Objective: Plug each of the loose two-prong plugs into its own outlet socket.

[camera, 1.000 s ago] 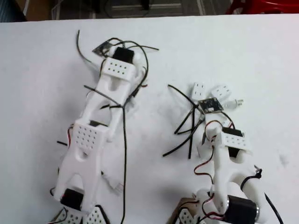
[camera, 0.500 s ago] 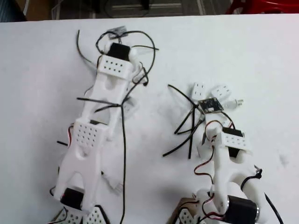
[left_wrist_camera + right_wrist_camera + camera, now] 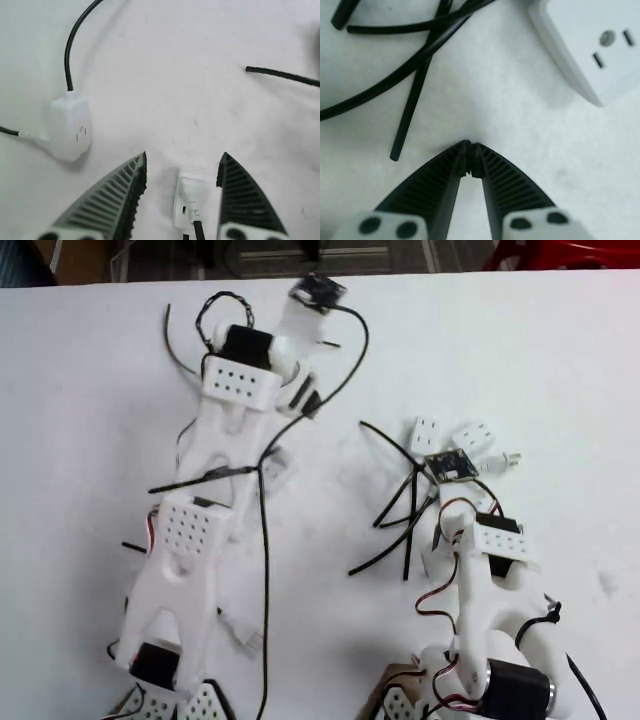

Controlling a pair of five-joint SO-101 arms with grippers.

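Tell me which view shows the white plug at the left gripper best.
The left wrist view: the white plug lies on a white socket inside the open left gripper, its black cord attached. In the high view the left arm covers that spot. The right wrist view looks at a socket and loose cords instead.

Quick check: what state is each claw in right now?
Left claw: open, with a white plug lying between its tips, not gripped.
Right claw: closed, holding nothing.
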